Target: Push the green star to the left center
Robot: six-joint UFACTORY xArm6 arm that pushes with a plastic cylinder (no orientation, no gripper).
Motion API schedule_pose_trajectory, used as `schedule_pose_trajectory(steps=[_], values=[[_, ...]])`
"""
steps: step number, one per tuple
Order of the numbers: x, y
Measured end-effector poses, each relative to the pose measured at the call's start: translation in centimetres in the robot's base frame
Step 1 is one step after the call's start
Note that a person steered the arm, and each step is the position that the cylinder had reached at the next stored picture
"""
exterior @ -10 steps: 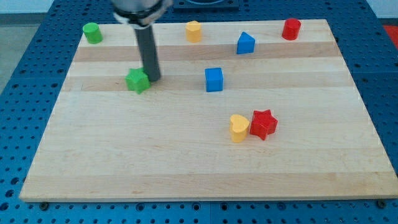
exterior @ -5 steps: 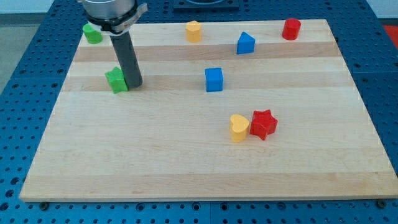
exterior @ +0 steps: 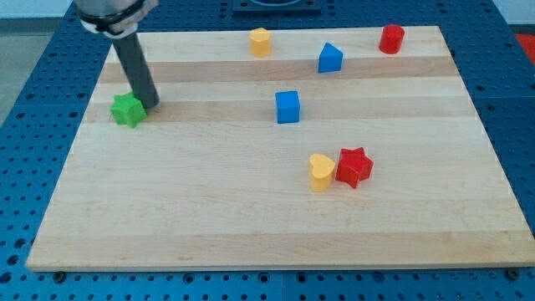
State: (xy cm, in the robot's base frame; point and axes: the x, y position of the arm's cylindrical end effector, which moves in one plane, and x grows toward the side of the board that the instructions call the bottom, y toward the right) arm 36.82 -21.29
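Green star [exterior: 128, 109] sits on the wooden board [exterior: 251, 217] in the upper left of the frame, near the board's left edge, a bit above mid-height. My tip [exterior: 150, 105] is down on the board just right of the star, touching or almost touching its right side; exact contact is hard to tell. The rod has no jaws and holds nothing, it only rests against the star's side; the rod leans up and left toward the arm body at the top left of the frame. Blue cube [exterior: 287, 107] is well to the right of the star, roughly level with it, near the board's upper middle. Yellow block [exterior: 261, 41] sits at the top edge, centre, shape unclear. Blue block [exterior: 330, 58], wedge-like or triangular, is right of that yellow one and slightly lower. Red cylinder [exterior: 391, 38] is in the upper right of the frame by the top edge. Yellow heart-like block [exterior: 321, 172] and red star [exterior: 354, 166] sit side by side, touching, right of centre and lower down. Blue perforated table [exterior: 25, 125] surrounds the board.
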Motion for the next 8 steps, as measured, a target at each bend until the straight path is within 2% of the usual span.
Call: schedule_pose_trajectory(steps=[3, 5, 6, 8], values=[[0.7, 0.6], [0.9, -2.7], [0.9, -2.5], [-2.1, 7.0]])
